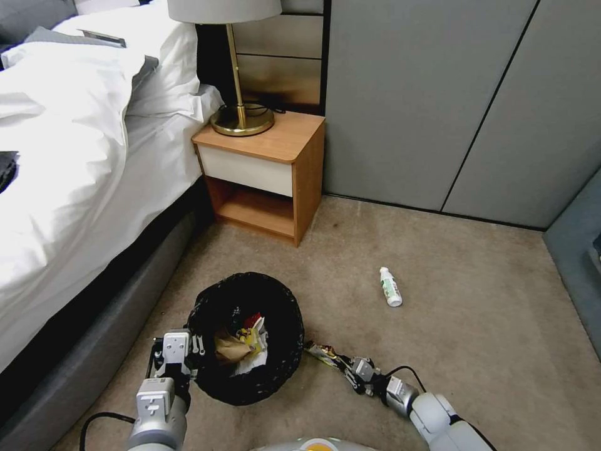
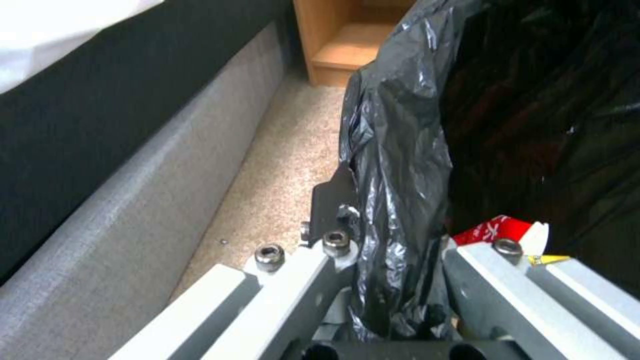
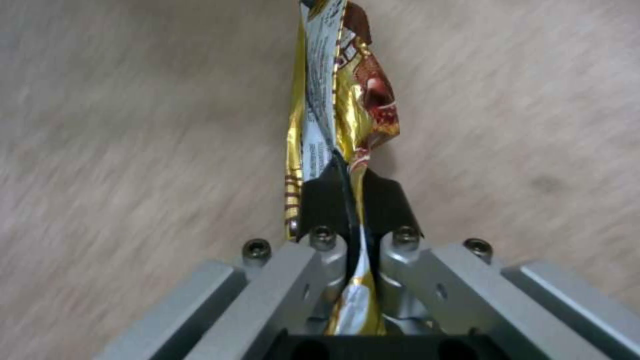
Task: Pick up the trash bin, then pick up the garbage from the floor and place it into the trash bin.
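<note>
Left gripper clamps crinkly bag rim of round trash bin; right gripper, at bin's 3 o'clock, pinches glossy foil wrapper (creased flat).

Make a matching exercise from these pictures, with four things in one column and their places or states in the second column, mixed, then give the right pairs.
Things:
1. trash bin
2. snack wrapper
3. small white bottle
4. lamp

Places or states:
A. lying alone on the carpet, touched by nothing
B. standing on the wooden nightstand
C. gripped at its rim by the left gripper, some litter already inside
D. pinched in the shut right gripper, close to the bin's side

Pairs: 1-C, 2-D, 3-A, 4-B
</note>
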Robot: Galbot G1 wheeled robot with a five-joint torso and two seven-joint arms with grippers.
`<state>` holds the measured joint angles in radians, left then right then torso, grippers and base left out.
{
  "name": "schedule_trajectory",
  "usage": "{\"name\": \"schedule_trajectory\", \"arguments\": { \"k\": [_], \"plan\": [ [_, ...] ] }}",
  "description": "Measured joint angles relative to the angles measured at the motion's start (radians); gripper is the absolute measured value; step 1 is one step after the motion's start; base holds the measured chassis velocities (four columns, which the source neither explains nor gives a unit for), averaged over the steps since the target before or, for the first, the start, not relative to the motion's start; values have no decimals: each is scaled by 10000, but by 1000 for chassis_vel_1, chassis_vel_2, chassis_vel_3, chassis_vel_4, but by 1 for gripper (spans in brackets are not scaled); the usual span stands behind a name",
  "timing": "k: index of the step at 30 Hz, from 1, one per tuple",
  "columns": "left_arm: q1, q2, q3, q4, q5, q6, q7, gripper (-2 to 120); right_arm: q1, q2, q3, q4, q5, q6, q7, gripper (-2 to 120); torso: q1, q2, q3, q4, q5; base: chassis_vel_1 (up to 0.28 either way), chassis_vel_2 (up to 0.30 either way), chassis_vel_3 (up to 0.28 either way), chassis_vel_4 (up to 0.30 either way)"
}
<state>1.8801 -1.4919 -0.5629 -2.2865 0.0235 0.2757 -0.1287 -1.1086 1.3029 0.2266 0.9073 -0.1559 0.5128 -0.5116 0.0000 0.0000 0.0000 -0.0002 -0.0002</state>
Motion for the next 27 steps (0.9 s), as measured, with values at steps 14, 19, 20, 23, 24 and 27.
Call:
{"name": "schedule_trajectory", "arguments": {
  "k": [14, 19, 20, 23, 24, 27],
  "plan": [
    [24, 0, 92, -91, 23, -7, 2, 1, -1025, -387, 13, 2580, 1516, -99, 706, 0, 0, 0, 0, 3, 4, 0, 0, 0, 0],
    [62, -1, 163, -96, 109, -12, 9, 1, -2100, -746, 72, 5898, 2715, -95, 1237, 0, -1, 0, 0, 1, 0, 0, 0, 0, 0],
    [62, -1, 163, -96, 109, -12, 9, 1, -2100, -746, 72, 5898, 2715, -95, 1237, 0, -1, 0, 0, 1, 0, 0, 0, 0, 0],
    [69, -5, 213, -89, 172, -16, 15, 1, -2352, -834, 143, 7544, 3138, 67, 1419, 0, 0, 0, 0, 3, 1, 0, 0, 0, 0],
    [74, -6, 243, -64, 200, -23, 18, 1, -2419, -885, 158, 8294, 3299, 114, 1498, 0, -1, 0, 0, 3, 0, 0, 0, 0, 0],
    [75, 2, 297, -27, 252, -24, 23, 1, -2484, -997, 107, 9462, 3598, 81, 1573, 0, 0, 0, -1, 3, 0, 0, 0, 0, 0]
  ]
}}
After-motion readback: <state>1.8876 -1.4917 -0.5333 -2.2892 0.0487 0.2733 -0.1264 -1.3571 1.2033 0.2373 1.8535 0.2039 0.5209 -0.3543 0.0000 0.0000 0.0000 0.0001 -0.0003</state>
